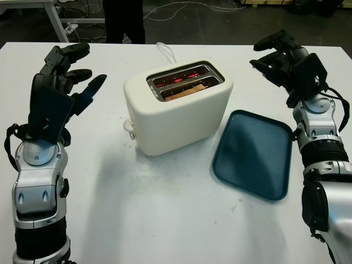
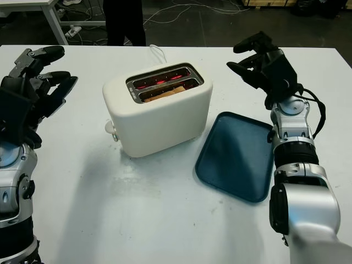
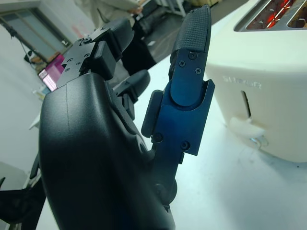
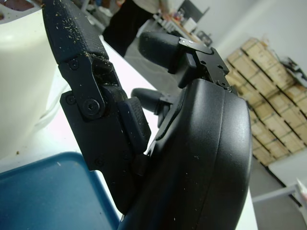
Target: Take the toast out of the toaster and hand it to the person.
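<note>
A: What is seen, from left to right?

B: The left robot hand [image 1: 66, 74] is held open above the desk [image 1: 165, 209], nothing grasped. The toast [image 1: 187, 89] is sunk in the near slot of the cream toaster [image 1: 176, 107], elements glowing. A blue tray [image 1: 254, 154] follows, then the empty, open right robot hand [image 1: 278, 58].

A: How should the toast be handled?

B: It is judged light, hot and crumbly; its exposed top edge should be pinched gently.

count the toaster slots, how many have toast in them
2 slots in the toaster. 1 shows toast: the slot nearer the robot. The far slot shows glowing red elements; a slice sitting low there could be hidden.
</note>
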Available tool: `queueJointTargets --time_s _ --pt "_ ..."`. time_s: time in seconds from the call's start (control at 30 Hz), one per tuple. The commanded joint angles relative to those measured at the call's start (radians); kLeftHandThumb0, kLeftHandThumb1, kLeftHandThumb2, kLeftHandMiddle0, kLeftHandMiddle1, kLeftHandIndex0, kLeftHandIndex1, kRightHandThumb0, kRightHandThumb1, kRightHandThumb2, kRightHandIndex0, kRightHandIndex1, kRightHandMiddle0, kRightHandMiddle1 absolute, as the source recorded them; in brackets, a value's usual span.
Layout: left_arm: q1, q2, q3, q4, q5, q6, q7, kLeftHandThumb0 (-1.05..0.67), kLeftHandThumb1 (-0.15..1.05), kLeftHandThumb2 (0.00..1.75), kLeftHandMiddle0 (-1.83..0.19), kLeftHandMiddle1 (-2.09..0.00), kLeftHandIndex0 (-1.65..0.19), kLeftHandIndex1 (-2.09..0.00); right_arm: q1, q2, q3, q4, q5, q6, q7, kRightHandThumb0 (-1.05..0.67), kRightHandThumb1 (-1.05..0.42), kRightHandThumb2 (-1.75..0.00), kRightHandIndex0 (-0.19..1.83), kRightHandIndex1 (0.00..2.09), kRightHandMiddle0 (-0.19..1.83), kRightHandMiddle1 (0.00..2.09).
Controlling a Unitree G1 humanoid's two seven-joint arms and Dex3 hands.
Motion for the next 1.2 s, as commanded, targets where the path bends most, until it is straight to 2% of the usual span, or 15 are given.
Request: queueJointTargets --time_s 0.0,0.27,0.43,0.67,0.83,1.0,1.17 --pt "-0.015 0.016 -0.011 -0.008 0.012 0.01 0.0 -0.7 0.92 0.07 -0.1 -1.04 -0.19 -0.74 -0.009 0.002 0.004 -0.004 0.004 -0.005 0.011 -1.05 -0.9 -0.01 0.05 1.6 0.1 1.49" --pt "-0.021 0.007 -0.016 0.002 -0.002 0.009 -0.002 -0.66 0.92 0.06 -0.06 -1.1 -0.14 -0.79 0.001 -0.003 0.025 -0.007 -0.013 0.007 0.024 -1.05 -0.87 0.0 0.07 1.61 0.11 1.48" --pt "-0.018 0.008 -0.012 -0.012 -0.005 0.03 0.0 -0.67 0.92 0.07 -0.05 -1.08 -0.13 -0.79 0.011 0.006 0.024 -0.014 0.004 0.041 0.038 -1.05 -0.85 0.0 0.1 1.66 0.17 1.51" --pt "-0.008 0.009 -0.007 -0.011 -0.017 0.013 -0.008 -0.68 0.92 0.06 -0.04 -1.09 -0.13 -0.81 0.046 0.025 -0.005 -0.016 0.044 0.044 0.051 -1.05 -0.83 0.0 0.22 1.61 0.3 1.46" --pt "0.009 0.014 -0.014 -0.042 0.006 0.039 -0.002 -0.69 0.92 0.07 -0.05 -1.09 -0.13 -0.81 0.078 0.026 -0.016 -0.054 0.065 0.076 0.057 -1.05 -0.8 0.0 0.26 1.61 0.35 1.45" --pt "0.043 0.0 0.002 -0.059 -0.008 0.021 -0.002 -0.7 0.92 0.07 -0.07 -1.06 -0.14 -0.79 0.115 0.035 -0.03 -0.095 0.094 0.126 0.061 -1.05 -0.77 -0.01 0.35 1.54 0.45 1.35" --pt "0.069 -0.012 0.015 -0.057 -0.023 -0.017 -0.002 -0.7 0.92 0.06 -0.1 -1.02 -0.17 -0.75 0.154 0.024 -0.021 -0.186 0.087 0.173 0.055 -1.05 -0.8 -0.01 0.27 1.65 0.4 1.44"
